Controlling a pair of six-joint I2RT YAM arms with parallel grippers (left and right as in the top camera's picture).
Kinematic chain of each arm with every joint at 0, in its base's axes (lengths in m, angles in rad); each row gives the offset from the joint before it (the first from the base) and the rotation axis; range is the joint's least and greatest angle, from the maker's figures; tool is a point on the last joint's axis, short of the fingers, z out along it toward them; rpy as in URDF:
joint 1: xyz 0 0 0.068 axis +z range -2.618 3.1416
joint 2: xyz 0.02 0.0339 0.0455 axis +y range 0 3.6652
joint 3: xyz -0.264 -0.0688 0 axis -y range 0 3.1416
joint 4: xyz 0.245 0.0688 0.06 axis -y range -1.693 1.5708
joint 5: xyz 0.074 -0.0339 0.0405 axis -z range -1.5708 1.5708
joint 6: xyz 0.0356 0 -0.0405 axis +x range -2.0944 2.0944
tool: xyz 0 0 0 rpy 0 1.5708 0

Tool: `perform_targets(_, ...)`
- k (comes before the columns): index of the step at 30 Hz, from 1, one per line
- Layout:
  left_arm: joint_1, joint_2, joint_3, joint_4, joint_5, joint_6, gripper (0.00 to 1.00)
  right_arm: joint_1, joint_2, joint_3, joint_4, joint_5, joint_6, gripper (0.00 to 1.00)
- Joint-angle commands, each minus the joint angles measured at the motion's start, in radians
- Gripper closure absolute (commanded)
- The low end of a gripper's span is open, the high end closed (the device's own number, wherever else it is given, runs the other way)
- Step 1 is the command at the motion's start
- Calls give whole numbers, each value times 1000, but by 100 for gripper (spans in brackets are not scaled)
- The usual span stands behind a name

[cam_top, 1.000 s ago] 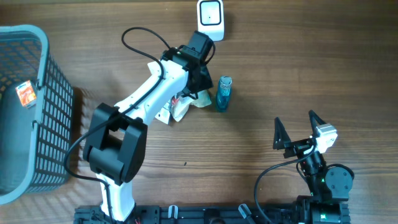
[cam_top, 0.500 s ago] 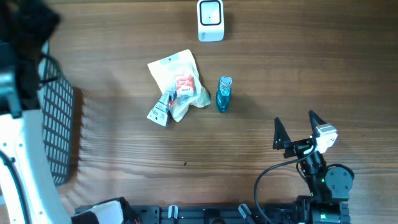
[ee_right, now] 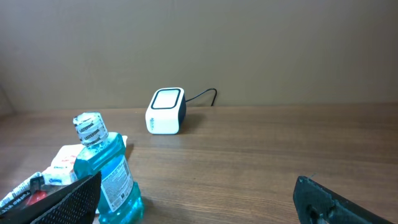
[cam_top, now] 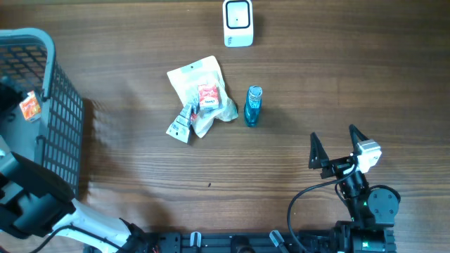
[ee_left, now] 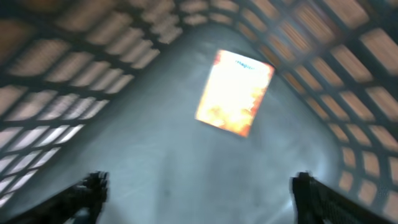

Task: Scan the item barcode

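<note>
Two pincers: left pincer [ee_left: 199, 190] and right pincer [cam_top: 332, 133], both wide, empty.
Left: over basket [cam_top: 49, 42], left edge.
Bottle [cam_top: 252, 105]: mid-tabletop, far-left of right pincer, the nearer.

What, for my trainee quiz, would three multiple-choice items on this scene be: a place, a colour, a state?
1. Where lies the orange packet? A in the basket; B on a shelf; C in a drawer.
2. What colour is the bottle? A red; B blue; C yellow.
3. How is the right pincer? A shut on the bottle; B open, empty; C shut, empty.
A: it lies inside the basket's walls. B: its liquid is blue. B: its fingers stand apart around nothing.
</note>
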Motion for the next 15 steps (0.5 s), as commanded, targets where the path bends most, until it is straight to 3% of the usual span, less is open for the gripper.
perform_targets(1, 8, 86, -18, 65, 207, 156, 0, 3, -4, -1, 2, 6, -18, 0)
perform_targets(6, 8, 196, -24, 161, 207, 155, 1, 3, -4, -1, 2, 6, -18, 0)
perform_targets(13, 4, 307, -25, 245, 206, 153, 14, 3, -4, -1, 2, 6, -18, 0)
perform_targets(15, 3, 320, -26, 245, 206, 153, 41, 3, -4, -1, 2, 6, -18, 0)
